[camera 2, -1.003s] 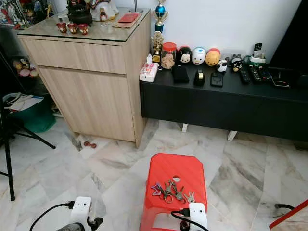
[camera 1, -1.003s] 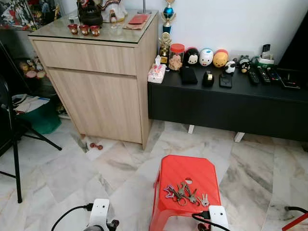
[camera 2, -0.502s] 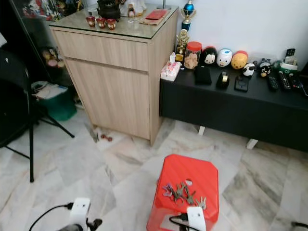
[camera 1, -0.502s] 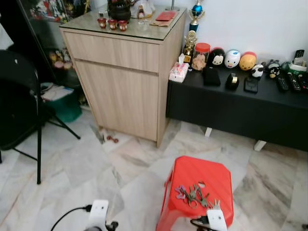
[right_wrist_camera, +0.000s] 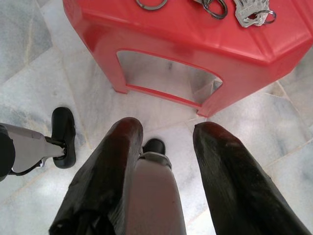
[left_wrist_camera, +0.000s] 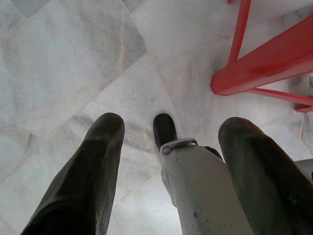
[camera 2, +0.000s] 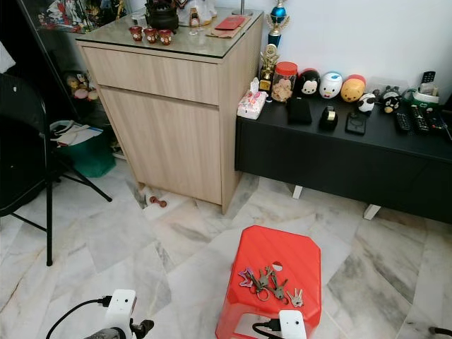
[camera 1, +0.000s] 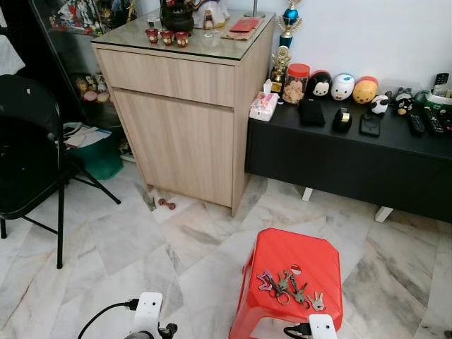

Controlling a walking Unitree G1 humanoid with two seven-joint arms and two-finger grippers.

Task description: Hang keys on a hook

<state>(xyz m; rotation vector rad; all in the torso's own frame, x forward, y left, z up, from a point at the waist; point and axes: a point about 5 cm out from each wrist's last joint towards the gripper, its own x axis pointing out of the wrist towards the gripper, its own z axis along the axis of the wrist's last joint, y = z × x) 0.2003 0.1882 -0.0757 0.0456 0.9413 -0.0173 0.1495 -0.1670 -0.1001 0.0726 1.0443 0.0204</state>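
1. Marble floor, wooden cabinet and black bench ahead of me.
2. Keys lie on the red stool.
3. My left gripper: jaws spread, hanging over the floor.
4. My right gripper: jaws spread, just beside the stool.

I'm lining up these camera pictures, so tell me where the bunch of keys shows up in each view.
Left eye view: keys on the red stool, near its front edge.
Right eye view: keys, same spot on the stool.
Left wrist view: stool frame, no keys.
Right wrist view: keys on the stool top.
Shared landmark: the red stool.
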